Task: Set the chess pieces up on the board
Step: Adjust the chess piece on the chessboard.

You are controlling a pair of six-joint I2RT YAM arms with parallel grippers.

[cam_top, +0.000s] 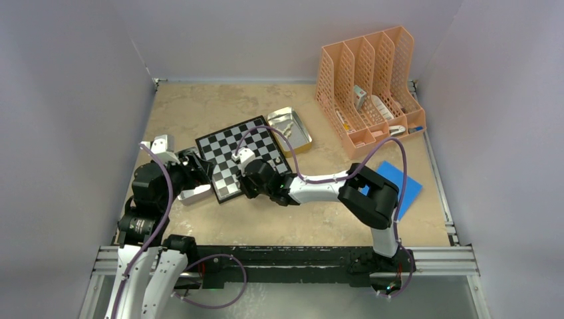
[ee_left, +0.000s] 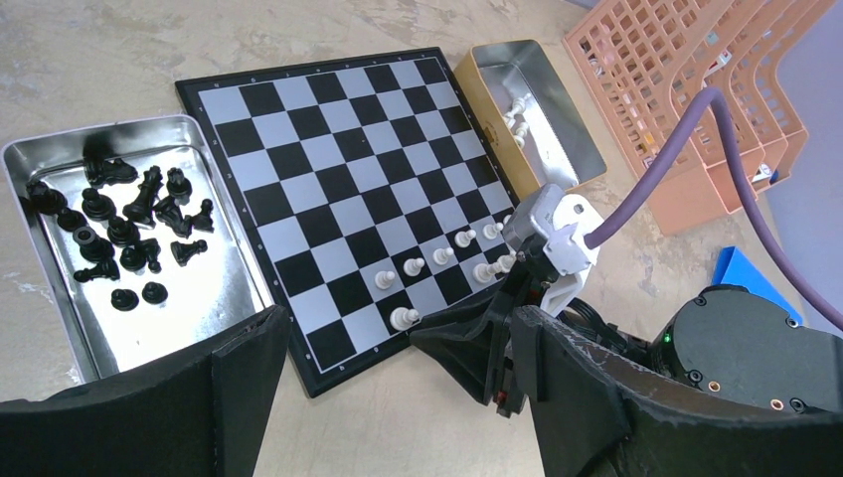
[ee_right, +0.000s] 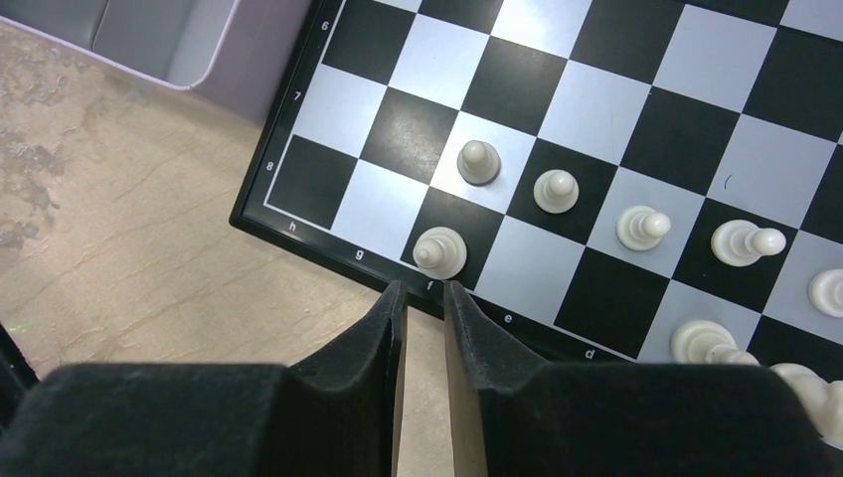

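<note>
Closest to us, the right fingers [ee_right: 383, 333] are black padded wedges pinched almost together. There's just a thin slit between the tips with nothing in it, so we'd call them closed and empty. The tips hang over the near border of the chessboard [ee_right: 596, 109], right by the little "f". A pale piece [ee_right: 439, 251] with a round base and knob top stands on the dark edge square just beyond them, close but not touching as far as we can see. One rank further in there's a line of pale pawns [ee_right: 556, 191], each on its own square, and a couple more pale men [ee_right: 701, 341] sit at the edge to the right. The board is flat, with glossy black-and-white checks, and sits on a beige stone-look table [ee_right: 149, 248].

The left fingers [ee_left: 239, 378] are spread wide and hold nothing, hovering over the table short of the board's corner. Just beside the board on the left is a shiny metal tray [ee_left: 20, 159] with the black chessmen [ee_left: 119, 219] jumbled in it. Off the far corner, a second tin [ee_left: 572, 149] holds a few pale leftovers [ee_left: 515, 114]. Beyond that is an orange plastic mesh file rack [ee_left: 696, 89].
</note>
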